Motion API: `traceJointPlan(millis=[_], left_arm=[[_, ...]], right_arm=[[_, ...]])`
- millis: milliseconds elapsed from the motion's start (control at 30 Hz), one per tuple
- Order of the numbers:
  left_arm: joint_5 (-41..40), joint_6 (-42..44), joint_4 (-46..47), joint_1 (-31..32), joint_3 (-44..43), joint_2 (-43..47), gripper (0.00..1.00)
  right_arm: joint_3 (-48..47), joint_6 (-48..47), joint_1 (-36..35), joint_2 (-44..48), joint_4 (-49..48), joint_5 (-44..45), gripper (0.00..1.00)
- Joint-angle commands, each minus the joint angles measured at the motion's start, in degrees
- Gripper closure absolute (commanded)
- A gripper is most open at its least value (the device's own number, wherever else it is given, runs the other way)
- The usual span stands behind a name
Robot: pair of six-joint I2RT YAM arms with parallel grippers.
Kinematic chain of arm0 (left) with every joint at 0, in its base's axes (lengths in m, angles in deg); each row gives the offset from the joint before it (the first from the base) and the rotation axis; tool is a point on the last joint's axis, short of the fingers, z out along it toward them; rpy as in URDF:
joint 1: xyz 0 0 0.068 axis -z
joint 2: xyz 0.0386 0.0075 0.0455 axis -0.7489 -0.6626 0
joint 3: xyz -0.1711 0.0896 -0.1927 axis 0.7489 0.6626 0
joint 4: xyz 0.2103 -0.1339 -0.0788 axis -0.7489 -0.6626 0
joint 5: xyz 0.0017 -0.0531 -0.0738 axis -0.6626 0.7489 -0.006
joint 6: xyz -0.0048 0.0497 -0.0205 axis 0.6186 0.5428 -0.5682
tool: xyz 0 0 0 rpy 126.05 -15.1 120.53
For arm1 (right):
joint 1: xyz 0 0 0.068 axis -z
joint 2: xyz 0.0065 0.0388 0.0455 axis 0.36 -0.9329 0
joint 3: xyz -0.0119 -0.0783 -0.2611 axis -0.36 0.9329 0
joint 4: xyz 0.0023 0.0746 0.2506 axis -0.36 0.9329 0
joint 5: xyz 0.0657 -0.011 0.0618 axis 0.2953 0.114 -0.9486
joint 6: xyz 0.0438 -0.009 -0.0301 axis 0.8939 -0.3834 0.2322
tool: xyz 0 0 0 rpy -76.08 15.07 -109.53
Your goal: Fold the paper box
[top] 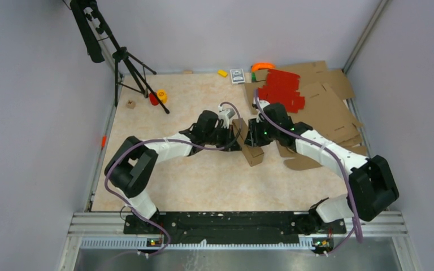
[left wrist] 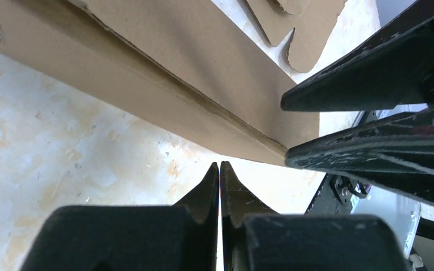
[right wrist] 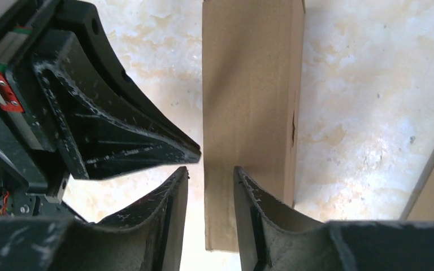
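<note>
The paper box [top: 248, 142] is a narrow, folded brown cardboard piece lying mid-table between the two arms. From the left, my left gripper [top: 235, 135] reaches its side. In the left wrist view its jaws are pressed together with nothing between them [left wrist: 220, 165], just short of the box's long creased edge [left wrist: 164, 84]. My right gripper [top: 255, 134] comes from the right. Its fingers stand apart [right wrist: 211, 169] over the box's near end [right wrist: 251, 101], whose left edge lies in the gap, unclamped. The left gripper's black fingers [right wrist: 118, 135] show beside it.
Red cardboard sheets [top: 282, 90] lie on larger flat brown cardboard sheets [top: 330, 107] at the back right. A brown piece with rounded flaps [top: 302, 162] lies right of the box. A tripod [top: 127, 62], a small cube [top: 130, 104] and a card deck [top: 237, 76] stand at the back.
</note>
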Motion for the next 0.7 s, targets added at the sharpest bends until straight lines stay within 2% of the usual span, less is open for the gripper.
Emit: traceJointPlan(millis=[0, 100, 133, 167, 267, 467, 667], left_arm=[[0.51, 2.41, -1.88, -1.39, 0.2, 5.93, 1.0], [0.84, 4.24, -5.15, -3.24, -1.4, 8.54, 1.0], [1.05, 4.96, -6.62, -3.94, -2.44, 9.27, 1.0], [1.27, 5.47, -7.9, -4.91, -3.43, 9.82, 1.0], [2.71, 6.18, -9.46, -8.08, -6.9, 10.67, 1.0], [3.5, 9.04, -14.37, -9.94, -18.33, 4.58, 1.0], [3.3, 9.06, -12.58, -10.34, -26.71, -5.38, 1.0]], right_arm=[[-4.79, -0.99, -0.38, 4.04, 6.53, 1.72, 0.64], [-5.03, -0.42, -0.3, 7.0, 7.69, 2.41, 0.64], [-4.76, -0.02, -0.3, 7.84, 7.93, 2.46, 0.68], [-4.27, 0.31, -0.3, 8.7, 8.11, 2.42, 0.73], [-2.0, 1.34, -0.3, 10.94, 8.06, 1.31, 1.0], [4.75, 3.09, -0.34, 12.37, 5.62, -1.62, 1.0], [9.31, 4.05, -0.31, 10.58, 2.46, -1.14, 1.0]])
